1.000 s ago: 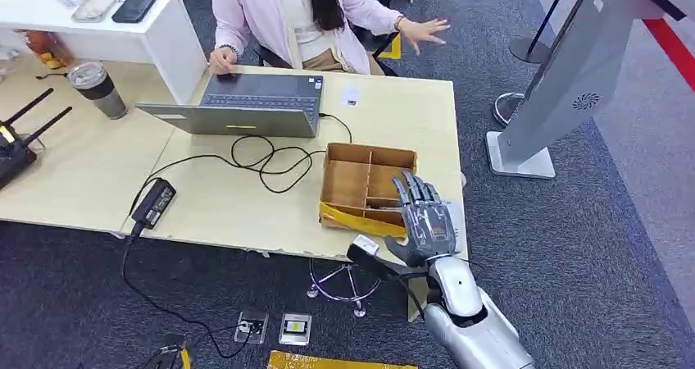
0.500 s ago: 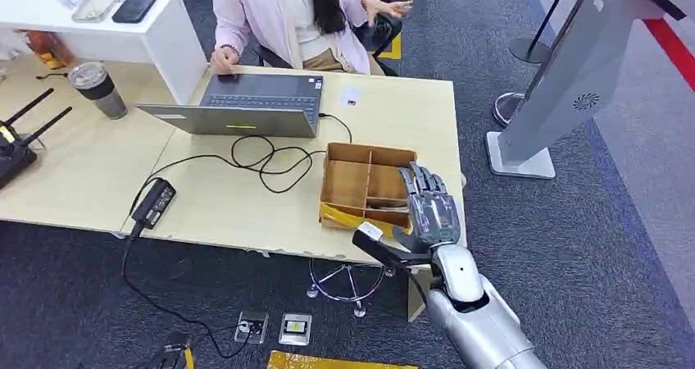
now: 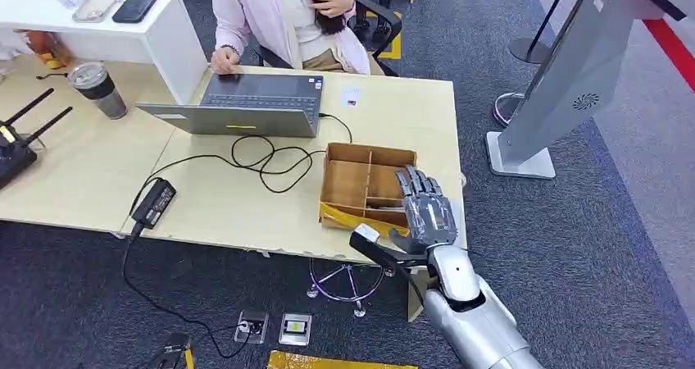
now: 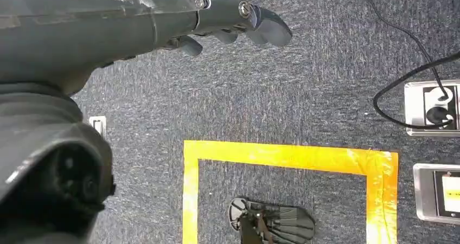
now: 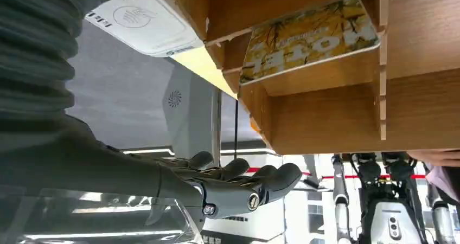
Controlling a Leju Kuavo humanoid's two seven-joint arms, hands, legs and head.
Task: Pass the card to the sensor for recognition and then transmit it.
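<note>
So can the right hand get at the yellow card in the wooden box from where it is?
Probably yes: the right hand hovers open over the wooden box, and the yellow card lies uncovered in its compartment.

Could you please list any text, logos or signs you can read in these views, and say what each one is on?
"HOTEL": the likely reading, seen upside down, on the yellow card in the wooden box.
Fan-like round logo, no words: on the grey kiosk.
Round logo and small print on the white device: too small to read.
White card on the desk: unreadable.
</note>
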